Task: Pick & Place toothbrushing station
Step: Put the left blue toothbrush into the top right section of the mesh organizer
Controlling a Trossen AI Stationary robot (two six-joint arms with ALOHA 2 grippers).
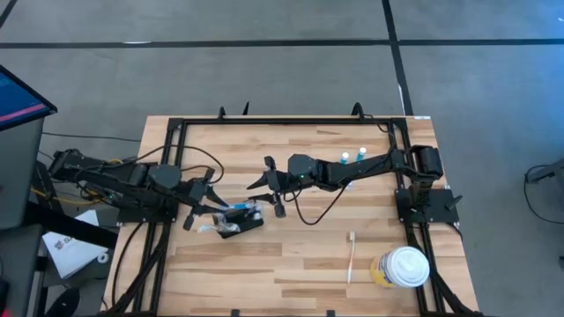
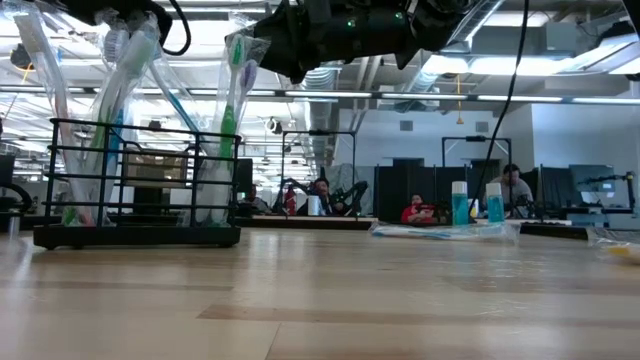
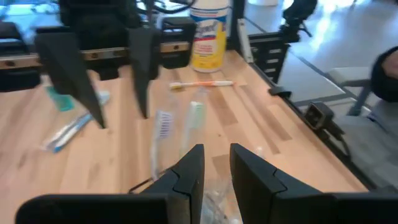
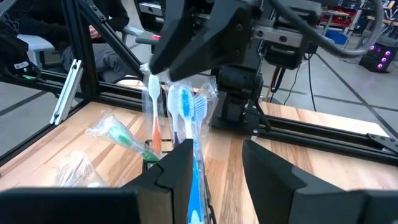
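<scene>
The toothbrushing station (image 1: 242, 224), a black wire holder (image 2: 135, 235), stands on the table left of centre, with several toothbrushes (image 4: 186, 112) upright in it, some in clear wrappers. My left gripper (image 3: 216, 165) comes level from the table's left. It is open by a narrow gap, just over the brush heads (image 3: 180, 121), with nothing between its fingers. My right gripper (image 1: 269, 195) hovers open, to the right of the holder and a little toward the far edge. It is above the table and aims at the brushes (image 4: 217, 165). My left gripper has its fingertips (image 4: 155, 62) right at the top of a white, orange-handled toothbrush (image 4: 153, 99) that stands in the holder. I cannot tell whether they touch it.
A loose toothbrush (image 1: 351, 255) lies at the near right beside a white-lidded yellow tub (image 1: 404, 267). Two white-capped blue bottles (image 1: 352, 157) stand at the far right. A wrapped green toothbrush (image 4: 115, 134) leans in the holder. Black frame rails (image 1: 176, 150) border the table.
</scene>
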